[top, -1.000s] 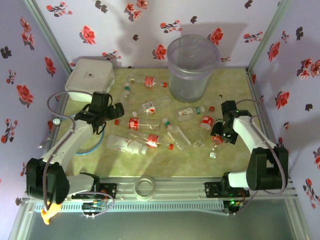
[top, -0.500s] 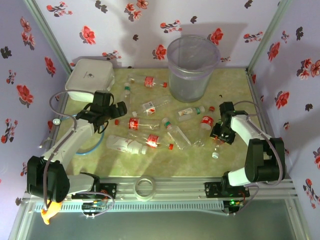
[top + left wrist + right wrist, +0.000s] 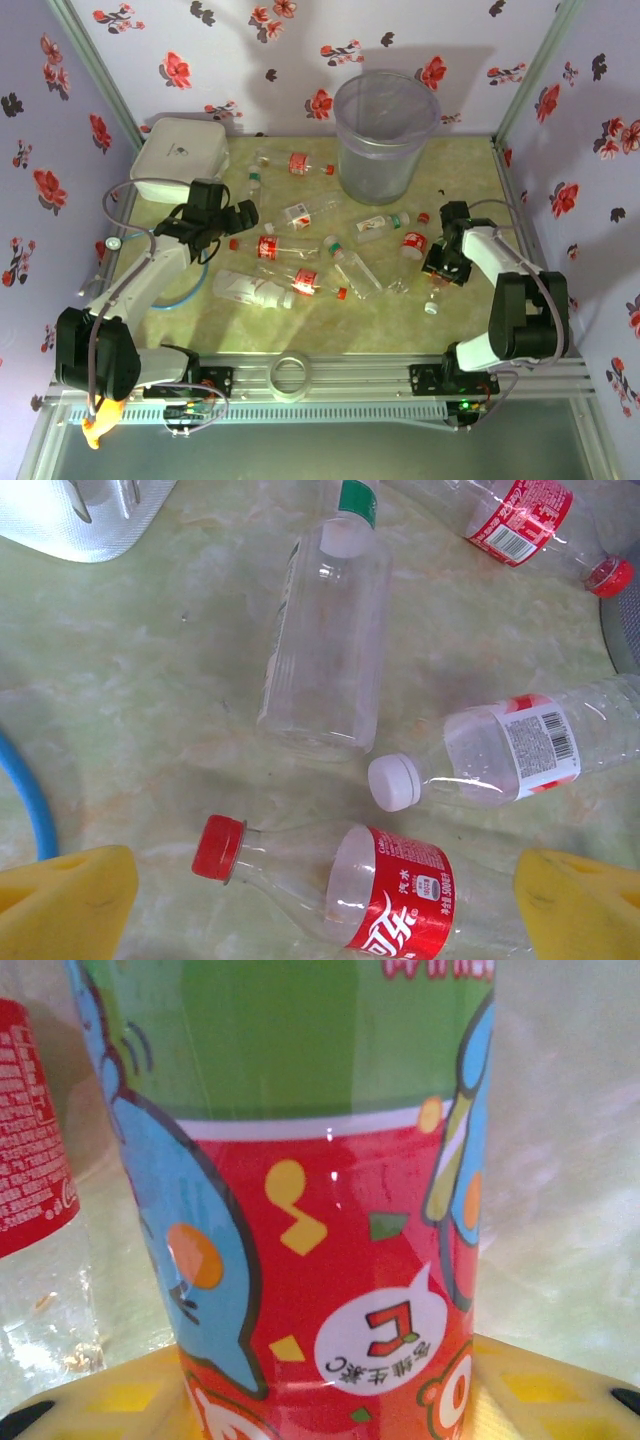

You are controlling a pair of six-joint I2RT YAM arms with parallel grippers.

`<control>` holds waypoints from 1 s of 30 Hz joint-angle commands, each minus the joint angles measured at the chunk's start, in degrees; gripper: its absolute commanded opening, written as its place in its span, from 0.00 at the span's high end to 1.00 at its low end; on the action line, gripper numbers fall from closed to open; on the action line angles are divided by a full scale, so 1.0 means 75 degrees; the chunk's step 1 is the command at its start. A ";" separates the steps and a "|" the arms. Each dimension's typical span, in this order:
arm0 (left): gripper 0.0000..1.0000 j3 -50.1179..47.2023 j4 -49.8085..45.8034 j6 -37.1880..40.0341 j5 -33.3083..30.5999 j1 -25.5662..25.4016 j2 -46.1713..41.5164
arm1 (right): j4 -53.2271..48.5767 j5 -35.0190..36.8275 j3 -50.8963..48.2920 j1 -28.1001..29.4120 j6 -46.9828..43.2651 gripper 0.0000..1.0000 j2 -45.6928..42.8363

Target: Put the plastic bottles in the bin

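A cartoon-label bottle (image 3: 320,1210) is clamped across the right gripper's (image 3: 436,272) pads; the bin (image 3: 375,178) is found farther back, leftward; the left gripper (image 3: 322,905) is held wide, empty.

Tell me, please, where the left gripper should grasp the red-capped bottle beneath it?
Take the red-capped bottle by its labelled body, from above: it lies flat, narrowing toward the cap. The left gripper likely needs turning across its width.
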 commanded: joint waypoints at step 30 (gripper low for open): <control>0.03 0.0231 0.0892 -0.0914 0.0442 -0.0859 0.0049 | 0.0480 -0.1826 1.2232 0.0769 -0.0288 0.58 0.4453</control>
